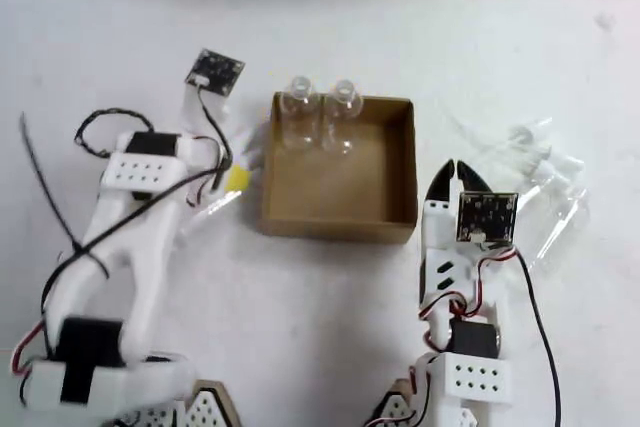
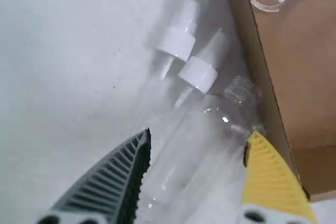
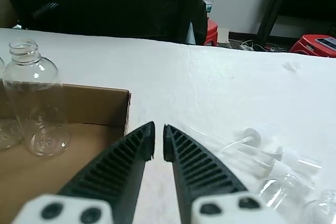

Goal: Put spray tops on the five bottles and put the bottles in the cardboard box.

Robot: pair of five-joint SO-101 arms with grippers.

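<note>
A clear bottle (image 2: 205,150) lies on its side on the white table (image 1: 330,327), just outside the left wall of the cardboard box (image 1: 340,225). Its long axis runs at a clear slant to that wall. Its open neck (image 2: 239,90) points away from the left tool (image 2: 202,132) and toward two white spray tops (image 2: 176,41) lying just beyond it. The nearer spray top (image 2: 198,72) sits close to the neck. The left wrist view cuts off the bottle's base end.

The left tool is spread wide and astride the bottle, with its grey finger (image 2: 126,171) on one flank and its yellow finger (image 2: 268,177) on the other, next to the box. The left arm reaches from the near left corner of the table toward the box. Its yellow finger (image 1: 237,178) is just beside the box wall in the high view, where the bottle itself is hard to make out against the table.

Two more clear bottles stand upright inside the box against its far wall, one (image 1: 297,112) beside the other (image 1: 340,115), both with open necks.

The right tool (image 3: 158,142) is closed to a thin slit and holds nothing. Its arm points away from the near edge, and the tool (image 1: 455,179) sits just right of the box's near right corner.

Farther right, a loose pile of clear bottles and spray tops (image 1: 540,162) lies on the table. They overlap too much to count.
</note>
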